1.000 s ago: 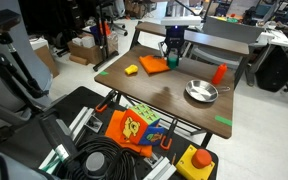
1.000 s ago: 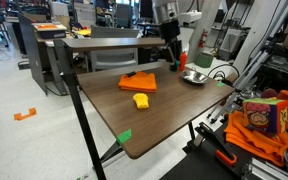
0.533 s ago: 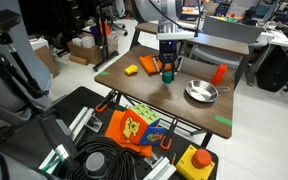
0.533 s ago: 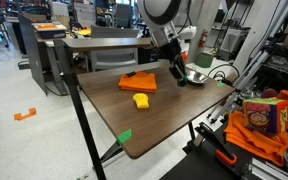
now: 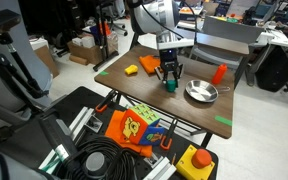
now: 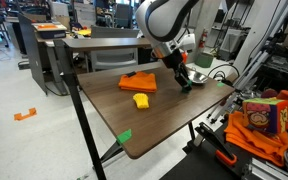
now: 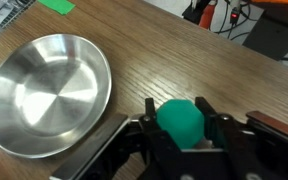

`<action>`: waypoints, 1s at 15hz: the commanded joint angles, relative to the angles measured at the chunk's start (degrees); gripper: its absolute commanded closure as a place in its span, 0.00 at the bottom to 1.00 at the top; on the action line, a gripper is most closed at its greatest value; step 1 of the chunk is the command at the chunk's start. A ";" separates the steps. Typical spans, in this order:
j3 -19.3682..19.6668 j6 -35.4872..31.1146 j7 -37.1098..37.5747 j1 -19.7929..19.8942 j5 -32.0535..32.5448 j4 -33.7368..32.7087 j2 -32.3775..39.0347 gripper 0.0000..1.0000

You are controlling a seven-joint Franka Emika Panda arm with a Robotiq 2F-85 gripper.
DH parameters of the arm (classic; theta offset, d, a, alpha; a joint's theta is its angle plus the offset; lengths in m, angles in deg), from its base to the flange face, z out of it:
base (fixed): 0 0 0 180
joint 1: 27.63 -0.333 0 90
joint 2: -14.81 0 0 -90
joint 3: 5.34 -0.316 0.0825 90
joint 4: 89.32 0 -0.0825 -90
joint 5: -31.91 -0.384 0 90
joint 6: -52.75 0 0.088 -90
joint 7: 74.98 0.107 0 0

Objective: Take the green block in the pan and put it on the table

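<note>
My gripper is shut on the green block, held just above the brown wooden table. The silver pan lies empty to the left of the gripper in the wrist view. In both exterior views the gripper hangs low over the table with the green block between its fingers, beside the pan.
An orange flat piece and a yellow block lie on the table. A red bottle stands near the pan. Green tape marks a table corner. A toy box and cables lie on the black robot cart.
The arm has moved from the back of the table toward the middle and lowered, carrying the green block down close to the table surface beside the pan.
</note>
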 commanded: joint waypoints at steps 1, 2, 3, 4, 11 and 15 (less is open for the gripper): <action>0.61 -1.27 0.09 -0.47 3.00 1.73 -0.30 0.24; 0.61 -1.94 0.18 -0.36 3.38 2.36 -0.65 0.18; 0.64 -2.73 0.57 -0.25 3.67 3.06 -1.30 0.10; 0.58 -3.37 0.76 0.02 3.57 3.65 -2.02 0.03; -0.82 -6.17 -1.01 9.46 -10.55 12.72 -19.27 0.00; 0.89 -5.10 -0.15 14.10 -19.38 14.81 -25.30 0.00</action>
